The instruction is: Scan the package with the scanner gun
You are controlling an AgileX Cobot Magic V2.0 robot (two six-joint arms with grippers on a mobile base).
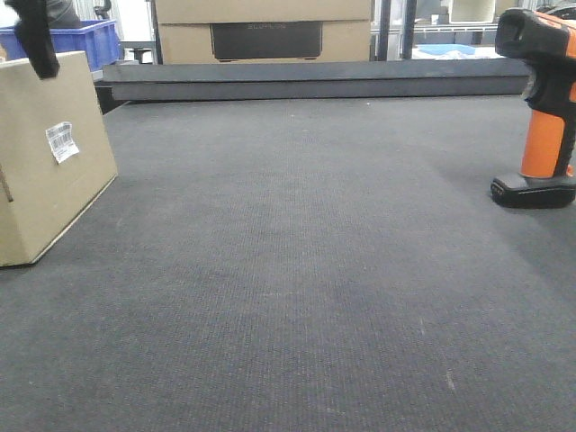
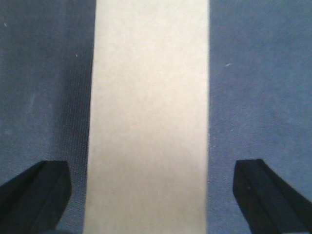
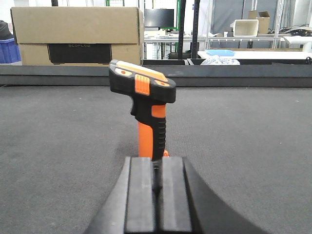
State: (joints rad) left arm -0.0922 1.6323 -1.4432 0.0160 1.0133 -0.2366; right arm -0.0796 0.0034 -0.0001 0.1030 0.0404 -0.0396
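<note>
Left gripper (image 2: 151, 168) pointing down at a slant, its two black fingers (image 2: 36, 192) spread wide apart, right gripper (image 3: 156, 163) held level and facing forward, its two flat pads (image 3: 140, 190) pressed together with only a thin seam between

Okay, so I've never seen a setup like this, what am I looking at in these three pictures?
It's a two-armed robot at a dark grey table. One camera looks forward across the table; one sits on each wrist. The left wrist view looks down on the package, with the open left gripper straddling it, not touching. The right wrist view shows the shut right gripper, holding nothing, facing the scanner gun, which stands upright on its foot.
</note>
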